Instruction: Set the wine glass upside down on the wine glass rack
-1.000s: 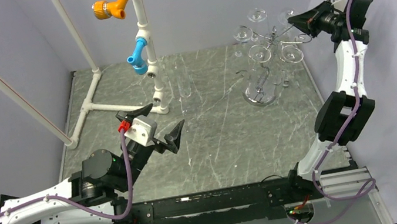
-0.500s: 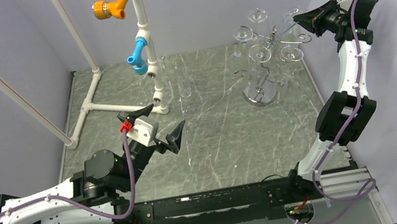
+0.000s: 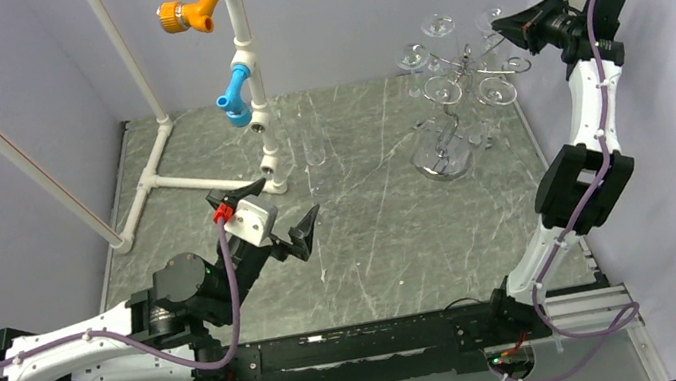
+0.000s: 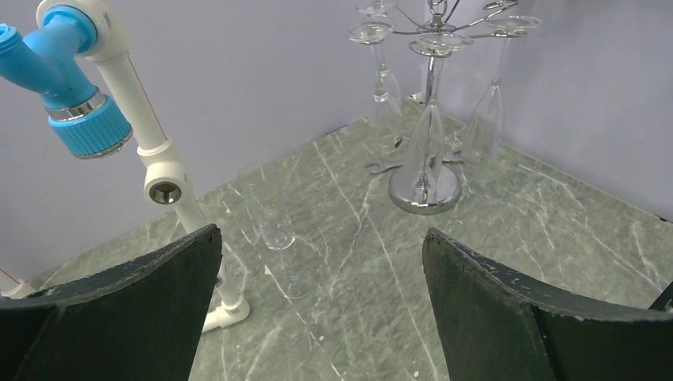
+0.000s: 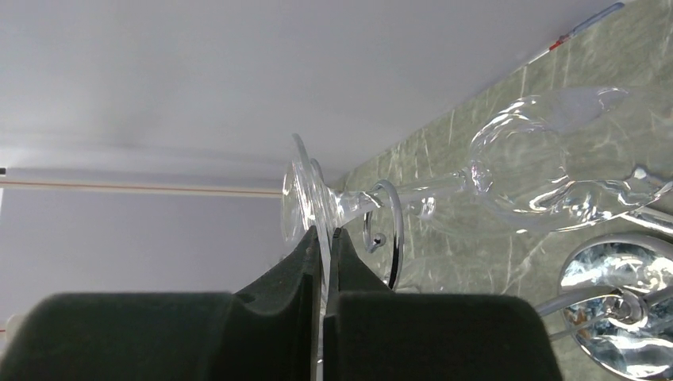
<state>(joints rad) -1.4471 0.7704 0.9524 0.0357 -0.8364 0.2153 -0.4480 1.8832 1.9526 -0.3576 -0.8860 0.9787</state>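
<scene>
One wine glass (image 5: 516, 159) in right gripper (image 5: 324, 238)

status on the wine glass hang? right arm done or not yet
Nearly done. Done: the wine glass is inverted at the wine glass rack, its stem inside a curled arm. In hand: the right gripper is shut on the foot's rim. To do: release and back off. The left gripper is open, holding nothing; another glass stands on the table.

White arms (image 3: 66, 358), black joints (image 3: 176, 280), purple cables (image 3: 228, 267); black gripper fingers (image 4: 516, 317)
</scene>
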